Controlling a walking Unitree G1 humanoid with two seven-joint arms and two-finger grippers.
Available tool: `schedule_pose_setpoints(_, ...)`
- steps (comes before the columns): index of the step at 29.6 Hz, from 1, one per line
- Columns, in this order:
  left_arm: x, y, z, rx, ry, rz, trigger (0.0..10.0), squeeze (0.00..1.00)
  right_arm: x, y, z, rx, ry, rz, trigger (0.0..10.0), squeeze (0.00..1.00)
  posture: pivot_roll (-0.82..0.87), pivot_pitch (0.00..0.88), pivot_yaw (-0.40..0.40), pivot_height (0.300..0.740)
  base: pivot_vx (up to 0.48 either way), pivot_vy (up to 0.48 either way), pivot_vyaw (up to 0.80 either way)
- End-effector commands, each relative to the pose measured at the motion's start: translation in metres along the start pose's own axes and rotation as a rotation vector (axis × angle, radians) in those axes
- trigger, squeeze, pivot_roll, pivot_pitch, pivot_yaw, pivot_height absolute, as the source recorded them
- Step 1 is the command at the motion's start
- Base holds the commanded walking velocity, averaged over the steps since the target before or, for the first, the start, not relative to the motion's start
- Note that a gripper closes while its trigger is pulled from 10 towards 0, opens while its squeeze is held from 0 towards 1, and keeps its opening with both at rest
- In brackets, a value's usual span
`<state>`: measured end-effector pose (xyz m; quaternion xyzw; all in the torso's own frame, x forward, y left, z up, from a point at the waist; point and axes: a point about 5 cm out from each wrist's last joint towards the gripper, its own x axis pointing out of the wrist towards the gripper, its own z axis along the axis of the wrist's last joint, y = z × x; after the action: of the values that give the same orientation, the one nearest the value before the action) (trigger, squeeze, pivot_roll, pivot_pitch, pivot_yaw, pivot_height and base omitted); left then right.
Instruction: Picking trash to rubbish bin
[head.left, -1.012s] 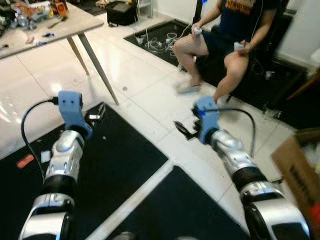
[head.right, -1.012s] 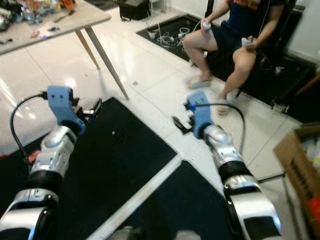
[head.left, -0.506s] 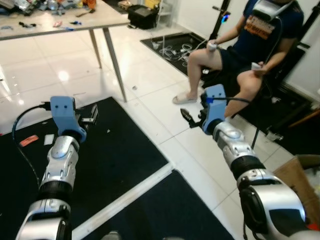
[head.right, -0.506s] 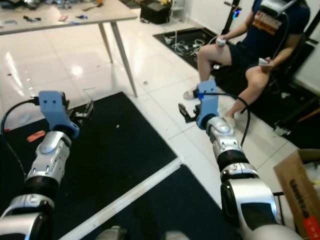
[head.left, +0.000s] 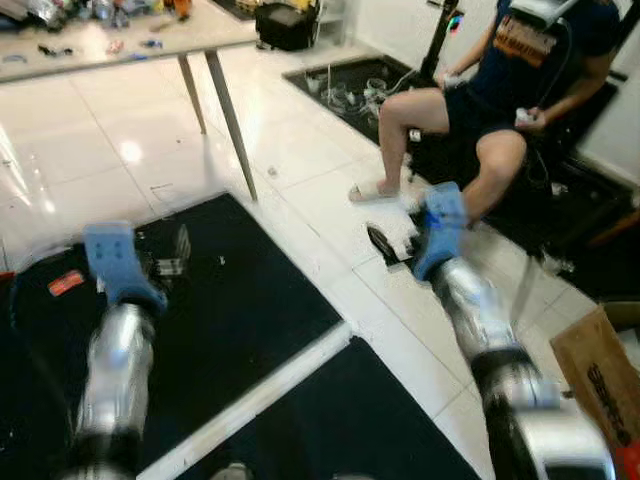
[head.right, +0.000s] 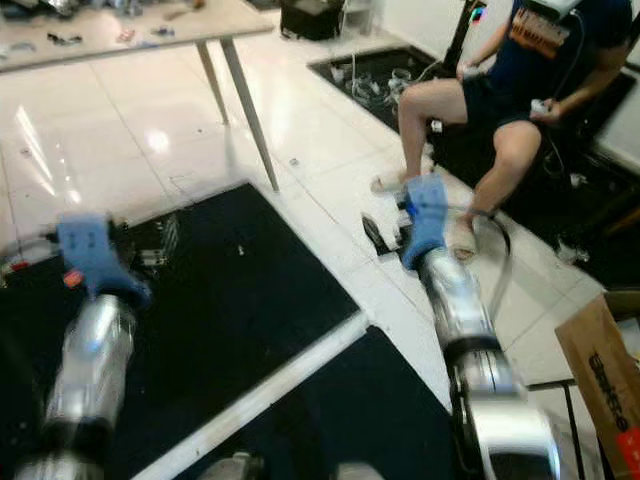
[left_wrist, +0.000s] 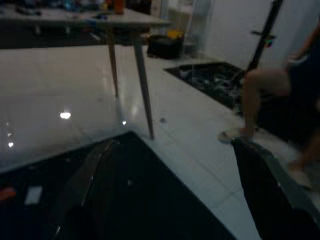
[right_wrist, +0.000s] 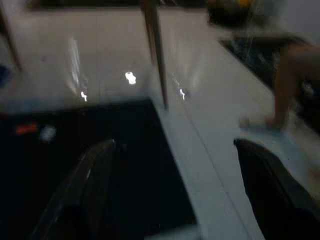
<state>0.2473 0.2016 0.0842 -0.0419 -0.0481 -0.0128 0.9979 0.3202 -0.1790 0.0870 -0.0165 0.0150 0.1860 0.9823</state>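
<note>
Landmark: the black floor mat (head.left: 240, 300), laid on glossy white tile (head.left: 100, 170).

- Trash, two pieces: one small orange scrap (head.left: 66, 283) and one pale scrap (left_wrist: 33, 195) beside it, both lying on the mat's far-left part.
- Grippers, two. The left gripper (head.left: 170, 255) hung above the mat's left half, empty, its two fingers spread wide in the left wrist view. The right gripper (head.left: 385, 245) was raised over the white tile just past the mat's right edge, empty, its fingers likewise wide apart.
- Tables, one (head.left: 120, 40): beyond the mat's far edge, slanted metal legs, small clutter on top, too blurred to name.
- Persons, one (head.left: 480, 130): seated beyond the mat's right corner, a controller in each hand.
- Cardboard boxes, one (head.left: 600, 370): open, well to the right of the mat.
- Second dark mat (head.left: 370, 420), nearer the robot, parted from the first by a strip of white tile.
</note>
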Motion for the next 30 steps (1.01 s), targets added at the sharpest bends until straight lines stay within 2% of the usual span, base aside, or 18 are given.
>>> schedule_pose_setpoints(1,-0.051,-0.034,-0.013,-0.08,0.061,-0.002,10.0,0.0,-0.04,0.025,-0.009,0.033,-0.02,0.032,10.0,0.0,-0.07,0.0,-0.073,0.74,0.0,0.0,0.0)
schedule_pose_setpoints(2,-0.063,-0.042,-0.017,-0.108,0.083,-0.001,10.0,0.0,-0.049,0.03,-0.012,0.054,-0.018,0.026,10.0,0.0,-0.07,0.0,-0.073,0.74,0.0,0.0,0.0)
schedule_pose_setpoints(3,-0.063,-0.042,-0.017,-0.108,0.083,-0.001,10.0,0.0,-0.049,0.03,-0.012,0.054,-0.018,0.026,10.0,0.0,-0.07,0.0,-0.073,0.74,0.0,0.0,0.0)
schedule_pose_setpoints(5,-0.076,-0.056,-0.019,-0.106,0.105,-0.034,10.0,0.0,-0.064,0.038,-0.019,0.077,-0.003,-0.004,10.0,0.0,-0.07,0.0,-0.071,0.74,0.0,0.0,0.0)
schedule_pose_setpoints(8,-0.076,-0.055,-0.02,-0.107,0.108,-0.036,10.0,0.0,-0.068,0.039,-0.022,0.067,-0.006,-0.04,10.0,0.0,-0.07,0.0,-0.062,0.74,0.0,0.0,0.0)
schedule_pose_setpoints(13,-0.074,-0.054,-0.022,-0.119,0.127,-0.076,10.0,0.0,-0.067,0.039,-0.026,0.115,0.004,-0.034,10.0,0.0,-0.08,0.0,-0.05,0.74,0.0,0.0,0.0)
schedule_pose_setpoints(16,-0.079,-0.059,-0.014,-0.127,0.149,-0.132,10.0,0.0,-0.078,0.048,-0.017,0.118,0.024,-0.007,10.0,0.0,-0.08,0.0,-0.034,0.74,0.0,0.0,0.0)
schedule_pose_setpoints(19,-0.078,-0.062,-0.007,-0.132,0.143,-0.162,10.0,0.0,-0.082,0.05,-0.01,0.089,0.027,0.0,10.0,0.0,-0.08,0.0,-0.032,0.74,0.0,0.0,0.0)
schedule_pose_setpoints(24,-0.076,-0.063,-0.006,-0.122,0.136,-0.168,10.0,0.0,-0.08,0.05,-0.008,0.069,0.019,0.001,10.0,0.0,-0.08,0.0,-0.031,0.74,0.0,0.0,0.0)
schedule_pose_setpoints(27,-0.057,-0.046,0.002,-0.072,0.082,-0.123,10.0,0.0,-0.055,0.036,0.0,0.056,-0.008,-0.04,10.0,0.0,-0.07,0.0,-0.037,0.74,0.0,0.0,0.0)
schedule_pose_setpoints(30,-0.054,-0.039,0.004,-0.052,0.074,-0.105,10.0,0.0,-0.051,0.035,0.0,0.058,-0.007,-0.03,10.0,0.0,-0.07,0.0,-0.042,0.74,0.0,0.0,0.0)
